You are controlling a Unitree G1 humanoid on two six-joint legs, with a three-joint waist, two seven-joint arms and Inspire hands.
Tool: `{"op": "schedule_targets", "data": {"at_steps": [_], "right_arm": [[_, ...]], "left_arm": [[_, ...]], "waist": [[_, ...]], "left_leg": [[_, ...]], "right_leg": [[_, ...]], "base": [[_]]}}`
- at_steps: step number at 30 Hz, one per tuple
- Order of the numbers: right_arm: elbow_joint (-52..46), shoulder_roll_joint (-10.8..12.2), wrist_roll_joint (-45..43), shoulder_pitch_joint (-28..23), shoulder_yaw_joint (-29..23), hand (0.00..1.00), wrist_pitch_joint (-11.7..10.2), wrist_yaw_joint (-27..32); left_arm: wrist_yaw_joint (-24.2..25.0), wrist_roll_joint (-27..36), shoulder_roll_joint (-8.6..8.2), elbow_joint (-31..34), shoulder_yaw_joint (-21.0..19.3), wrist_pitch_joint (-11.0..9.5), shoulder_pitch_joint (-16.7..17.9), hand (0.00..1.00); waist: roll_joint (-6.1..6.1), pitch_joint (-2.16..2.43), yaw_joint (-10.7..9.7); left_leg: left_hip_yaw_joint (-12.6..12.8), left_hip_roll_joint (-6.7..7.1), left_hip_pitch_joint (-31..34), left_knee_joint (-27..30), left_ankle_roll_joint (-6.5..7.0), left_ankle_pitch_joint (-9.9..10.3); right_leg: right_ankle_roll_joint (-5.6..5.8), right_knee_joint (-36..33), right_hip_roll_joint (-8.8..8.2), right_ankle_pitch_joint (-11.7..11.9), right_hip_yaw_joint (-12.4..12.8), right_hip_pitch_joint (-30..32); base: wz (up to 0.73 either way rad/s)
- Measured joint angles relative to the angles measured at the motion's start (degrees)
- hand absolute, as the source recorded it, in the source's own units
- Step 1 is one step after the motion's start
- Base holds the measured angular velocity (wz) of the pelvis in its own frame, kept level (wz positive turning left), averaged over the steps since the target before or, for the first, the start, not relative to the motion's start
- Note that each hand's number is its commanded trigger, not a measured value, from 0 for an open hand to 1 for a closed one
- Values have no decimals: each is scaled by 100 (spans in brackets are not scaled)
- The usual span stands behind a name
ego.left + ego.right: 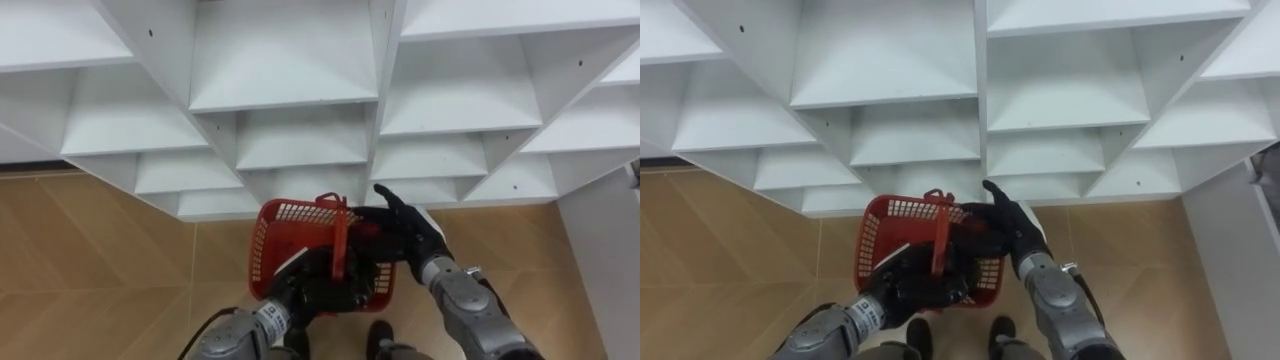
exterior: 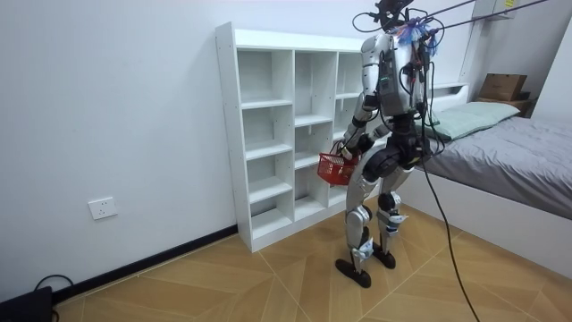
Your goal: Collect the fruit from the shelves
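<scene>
Right hand [image 1: 405, 238], fingers straight, reaches over the red basket [image 1: 285, 215].

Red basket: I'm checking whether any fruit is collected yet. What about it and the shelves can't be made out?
1. Inside of the red basket: eye views, covered by the left hand, right hand and handle; room view, too small.
2. Upper compartments of the shelf unit: eye views, cut off by the top edge; its columns at the room view's right, hidden by the robot.
</scene>
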State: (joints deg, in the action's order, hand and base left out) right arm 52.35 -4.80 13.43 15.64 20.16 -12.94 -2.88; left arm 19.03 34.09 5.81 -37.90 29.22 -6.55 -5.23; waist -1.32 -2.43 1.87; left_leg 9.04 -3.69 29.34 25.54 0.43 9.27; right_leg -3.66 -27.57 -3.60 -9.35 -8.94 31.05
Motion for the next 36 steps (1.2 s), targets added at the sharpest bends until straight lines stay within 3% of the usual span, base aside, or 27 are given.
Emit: {"op": "schedule_targets", "data": {"at_steps": [12,19,27,33,36], "right_arm": [[75,7,63,-4,-2,0,-80,-160],[126,-7,257,5,-15,0,-83,-486],[114,-37,365,-10,-10,0,-82,-782],[103,-108,456,-364,14,0,-73,-928],[68,-138,444,-518,35,0,-77,-1011]], "left_arm": [[-11,-16,25,15,6,1,-6,100],[-1,-713,13,151,-223,1,-11,100],[-2,-740,24,169,-242,1,-11,100],[126,-923,65,-7,-193,-1,99,100],[148,-1017,187,-44,-170,-1,155,100]], "waist": [[0,0,10],[2,1,-2],[53,-2,-7],[114,13,-11],[132,24,-21]], "left_leg": [[-14,-4,2,24,0,6],[-9,-19,4,22,-2,6],[0,-39,5,22,-6,8],[-31,-76,-196,-106,-14,2],[-33,-78,-202,-101,-14,1]], "right_leg": [[1,-9,3,2,0,0],[-3,2,17,10,10,-9],[-12,0,31,17,8,-19],[3,322,106,135,-39,-323],[12,382,114,154,-44,-346]], "base": [[0],[0],[0],[-2],[0]]}}
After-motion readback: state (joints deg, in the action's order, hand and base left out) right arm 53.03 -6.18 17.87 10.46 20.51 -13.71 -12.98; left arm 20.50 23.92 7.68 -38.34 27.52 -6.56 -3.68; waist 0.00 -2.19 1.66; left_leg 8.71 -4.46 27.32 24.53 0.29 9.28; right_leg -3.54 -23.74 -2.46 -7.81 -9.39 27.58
